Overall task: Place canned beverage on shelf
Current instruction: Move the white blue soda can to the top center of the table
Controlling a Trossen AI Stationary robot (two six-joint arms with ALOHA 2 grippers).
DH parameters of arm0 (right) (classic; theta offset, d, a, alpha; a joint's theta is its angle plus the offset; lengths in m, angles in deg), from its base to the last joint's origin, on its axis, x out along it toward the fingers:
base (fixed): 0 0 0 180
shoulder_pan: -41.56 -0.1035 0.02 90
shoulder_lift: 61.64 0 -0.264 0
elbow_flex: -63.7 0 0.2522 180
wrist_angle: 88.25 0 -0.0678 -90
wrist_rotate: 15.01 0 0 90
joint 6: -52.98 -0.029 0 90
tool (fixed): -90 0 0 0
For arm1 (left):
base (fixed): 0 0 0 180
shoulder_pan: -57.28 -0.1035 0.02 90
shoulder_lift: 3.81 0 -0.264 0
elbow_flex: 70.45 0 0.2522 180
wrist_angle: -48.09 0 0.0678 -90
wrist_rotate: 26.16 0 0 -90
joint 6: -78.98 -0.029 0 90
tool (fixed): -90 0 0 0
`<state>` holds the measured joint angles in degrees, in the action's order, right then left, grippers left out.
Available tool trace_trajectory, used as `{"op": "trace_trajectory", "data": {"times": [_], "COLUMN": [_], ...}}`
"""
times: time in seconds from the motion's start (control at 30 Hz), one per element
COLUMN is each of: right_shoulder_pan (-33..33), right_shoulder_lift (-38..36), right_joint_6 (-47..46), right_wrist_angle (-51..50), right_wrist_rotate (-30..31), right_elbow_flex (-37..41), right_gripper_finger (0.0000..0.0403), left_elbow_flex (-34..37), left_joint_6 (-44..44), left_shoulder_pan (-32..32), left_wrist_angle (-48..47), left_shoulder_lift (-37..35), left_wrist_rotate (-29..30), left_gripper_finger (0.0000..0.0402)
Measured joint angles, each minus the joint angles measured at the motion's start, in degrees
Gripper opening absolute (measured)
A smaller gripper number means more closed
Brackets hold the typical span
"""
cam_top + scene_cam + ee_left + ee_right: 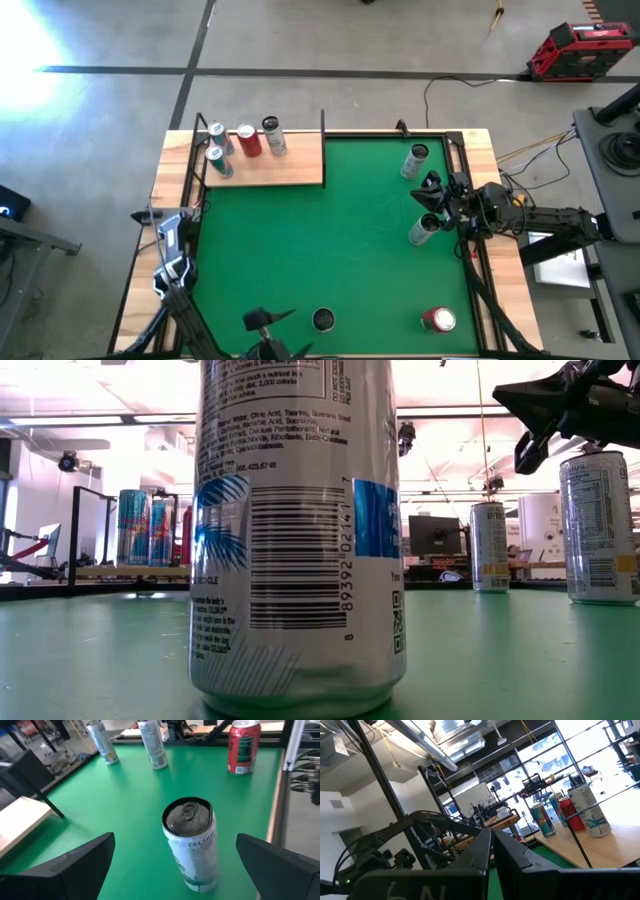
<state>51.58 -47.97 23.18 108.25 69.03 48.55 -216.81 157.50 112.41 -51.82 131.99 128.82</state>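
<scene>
A silver canned beverage (192, 845) with a dark top stands upright on the green mat (330, 230) near the table's near edge, and fills the front of the low view (298, 530). My left gripper (275, 335) is open at the near left, and the can stands just ahead of the gap between its fingers (175, 840), untouched. The shelf (290, 170), a light-wood board with black rods, lies at the table's far left. My right gripper (432, 192) hangs shut above the mat's right side (492, 850), holding nothing.
Several cans (245, 142) stand on the shelf's left part; its right part is bare. Two silver cans (416, 160) (424, 230) stand on the mat near my right gripper. A red can (438, 320) stands at the near right corner.
</scene>
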Motion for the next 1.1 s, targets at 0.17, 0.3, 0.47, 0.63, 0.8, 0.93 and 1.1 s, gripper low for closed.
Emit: {"op": "trace_trajectory", "data": {"times": [0.17, 0.3, 0.47, 0.63, 0.8, 0.93, 1.1], "right_shoulder_pan": [0.0, 0.0, 0.0, 0.0, 0.0, 0.0, 0.0], "right_shoulder_lift": [0.0, 0.0, 0.0, 0.0, 0.0, 0.0, 0.0], "right_joint_6": [0.0, 0.0, 0.0, 0.0, 0.0, 0.0, 0.0], "right_wrist_angle": [0.0, 0.0, 0.0, 0.0, 0.0, 0.0, 0.0], "right_wrist_rotate": [0.0, 0.0, 0.0, 0.0, 0.0, 0.0, 0.0], "right_elbow_flex": [0.0, 0.0, 0.0, 0.0, 0.0, 0.0, 0.0], "right_gripper_finger": [0.0013, 0.0013, 0.0013, 0.0013, 0.0013, 0.0013, 0.0013], "left_elbow_flex": [0.0, 0.0, 0.0, 0.0, 0.0, -0.7, -2.4], "left_joint_6": [-1.9, -1.7, -1.5, -1.4, -1.0, -1.0, -2.4], "left_shoulder_pan": [0.0, -0.2, -1.1, -2.4, -4.4, -6.1, -7.7], "left_wrist_angle": [0.6, 1.7, 3.2, 4.6, 7.1, 7.6, 7.7], "left_shoulder_lift": [1.3, 1.5, 1.9, 1.9, 1.9, 1.8, 1.6], "left_wrist_rotate": [3.4, 3.4, 3.4, 3.4, 0.0, -4.4, -10.2], "left_gripper_finger": [0.04, 0.04, 0.04, 0.04, 0.04, 0.04, 0.04]}}
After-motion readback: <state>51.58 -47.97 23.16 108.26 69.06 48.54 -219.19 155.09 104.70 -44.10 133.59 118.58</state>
